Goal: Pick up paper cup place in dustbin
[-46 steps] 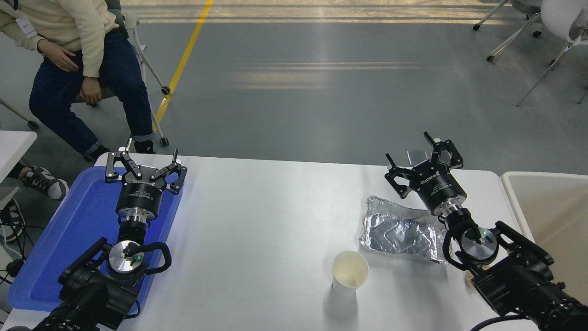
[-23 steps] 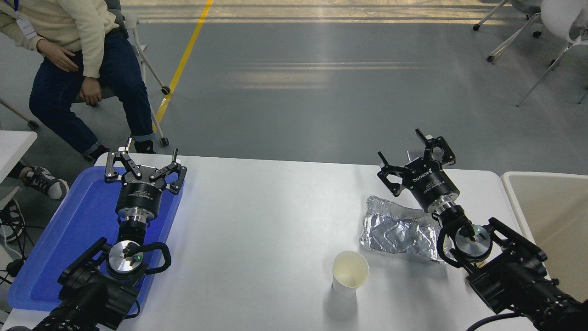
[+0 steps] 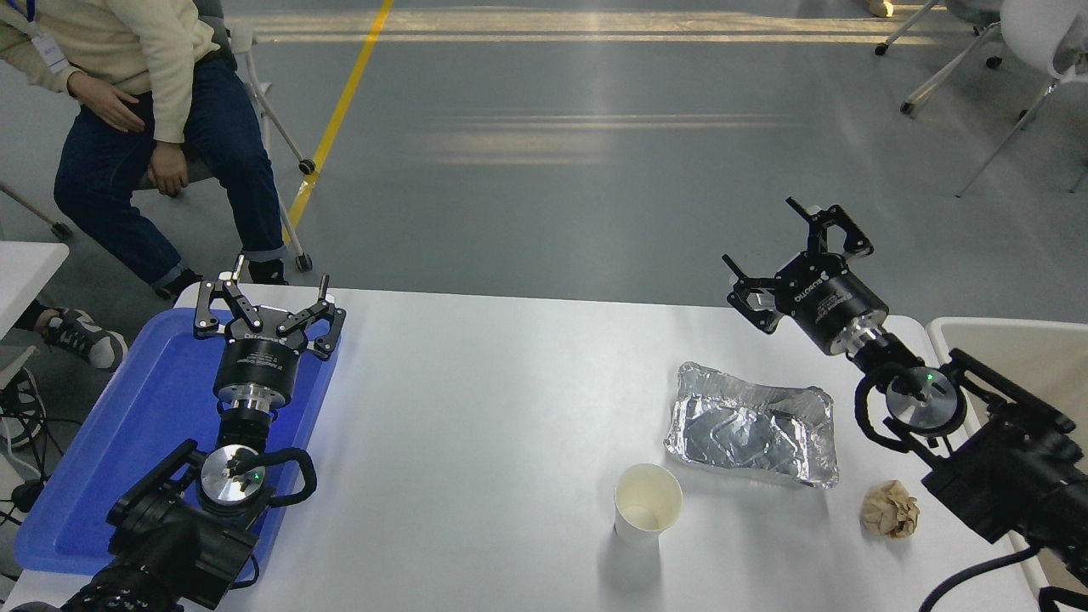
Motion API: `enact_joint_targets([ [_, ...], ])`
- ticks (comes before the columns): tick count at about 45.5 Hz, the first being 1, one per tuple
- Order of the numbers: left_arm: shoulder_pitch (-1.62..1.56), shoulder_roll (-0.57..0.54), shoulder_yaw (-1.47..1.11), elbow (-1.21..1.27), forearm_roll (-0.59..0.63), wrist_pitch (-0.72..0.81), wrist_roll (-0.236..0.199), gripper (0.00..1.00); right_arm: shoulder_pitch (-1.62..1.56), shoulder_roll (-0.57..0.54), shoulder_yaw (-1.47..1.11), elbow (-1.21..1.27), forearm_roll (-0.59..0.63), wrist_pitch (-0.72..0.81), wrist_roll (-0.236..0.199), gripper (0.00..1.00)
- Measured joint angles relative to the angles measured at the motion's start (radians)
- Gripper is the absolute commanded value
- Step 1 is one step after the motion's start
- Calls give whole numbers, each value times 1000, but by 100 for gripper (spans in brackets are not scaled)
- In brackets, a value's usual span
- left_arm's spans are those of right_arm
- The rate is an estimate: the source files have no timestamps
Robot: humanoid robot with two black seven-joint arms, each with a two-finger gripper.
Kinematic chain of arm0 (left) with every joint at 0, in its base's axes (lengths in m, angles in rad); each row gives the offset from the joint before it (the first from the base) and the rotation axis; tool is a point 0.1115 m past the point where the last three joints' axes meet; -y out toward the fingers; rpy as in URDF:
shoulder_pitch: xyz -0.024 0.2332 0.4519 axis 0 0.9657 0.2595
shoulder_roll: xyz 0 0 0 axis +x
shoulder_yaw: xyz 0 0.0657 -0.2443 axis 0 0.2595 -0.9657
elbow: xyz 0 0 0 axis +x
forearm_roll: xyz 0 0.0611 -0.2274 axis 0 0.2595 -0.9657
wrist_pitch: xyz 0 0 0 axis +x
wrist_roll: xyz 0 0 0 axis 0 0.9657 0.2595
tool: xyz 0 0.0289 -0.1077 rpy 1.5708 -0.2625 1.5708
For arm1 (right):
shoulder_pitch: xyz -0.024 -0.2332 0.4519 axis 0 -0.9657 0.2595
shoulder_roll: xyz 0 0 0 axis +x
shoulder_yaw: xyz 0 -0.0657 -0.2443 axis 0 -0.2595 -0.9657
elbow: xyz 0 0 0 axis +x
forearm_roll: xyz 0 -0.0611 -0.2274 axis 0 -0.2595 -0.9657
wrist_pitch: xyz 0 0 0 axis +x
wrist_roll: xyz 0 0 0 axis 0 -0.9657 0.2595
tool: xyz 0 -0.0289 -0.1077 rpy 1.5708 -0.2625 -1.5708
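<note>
The white paper cup (image 3: 647, 503) stands upright on the white table (image 3: 493, 408), near the front edge, right of centre. The beige dustbin (image 3: 1011, 365) stands off the table's right end, partly behind my right arm. My right gripper (image 3: 769, 238) is open and empty, raised above the table's far right edge, well behind and to the right of the cup. My left gripper (image 3: 265, 293) is open and empty, parked over the blue tray at the left.
A crumpled foil tray (image 3: 752, 422) lies just behind and right of the cup. A brown paper ball (image 3: 890, 510) lies at the front right. A blue flat tray (image 3: 110, 442) covers the left end. A person (image 3: 144, 102) sits beyond the far left corner.
My right arm has lifted and swung back and to the right, off the foil tray. The brown paper ball has come into view. The cup and left arm have not moved.
</note>
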Motion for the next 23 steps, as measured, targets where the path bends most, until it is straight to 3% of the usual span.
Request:
enact_joint_targets([
  [23,0,0,0,-1,1,0,2,100,222,-218,-308,172,-48,-105,0,100],
])
